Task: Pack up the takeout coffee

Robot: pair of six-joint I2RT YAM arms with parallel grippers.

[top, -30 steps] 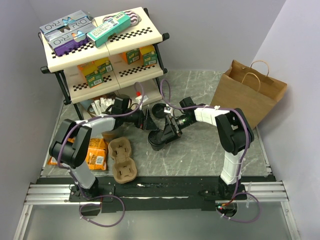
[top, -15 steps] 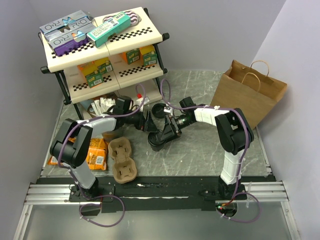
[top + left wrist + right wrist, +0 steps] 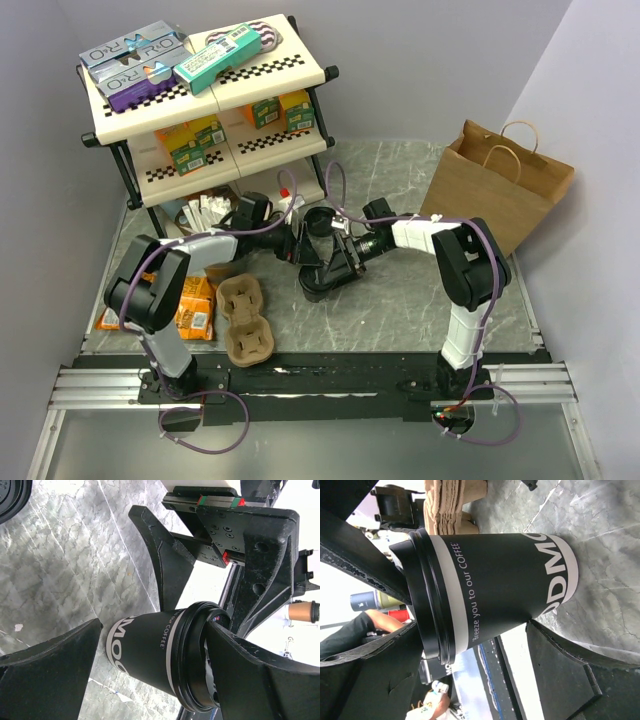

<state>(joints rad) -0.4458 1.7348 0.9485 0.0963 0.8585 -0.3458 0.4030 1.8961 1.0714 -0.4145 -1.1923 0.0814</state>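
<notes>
Arms point(image 3: 215, 247) bend inward from either side; left tool point(image 3: 152, 630) and right tool point(image 3: 472, 625), jaws apart, straddle upright takeout coffee point(image 3: 318, 222).

clear: table point(image 3: 395, 300) near-right | blocked: takeout coffee point(image 3: 495, 585) centre, shelf point(image 3: 270, 82) behind, paper bag point(image 3: 495, 195) right, cup carrier point(image 3: 245, 320) left

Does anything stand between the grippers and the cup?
Nothing visible does. The cup sits inside both the open left gripper and the open right gripper, which come at it from opposite sides.
</notes>
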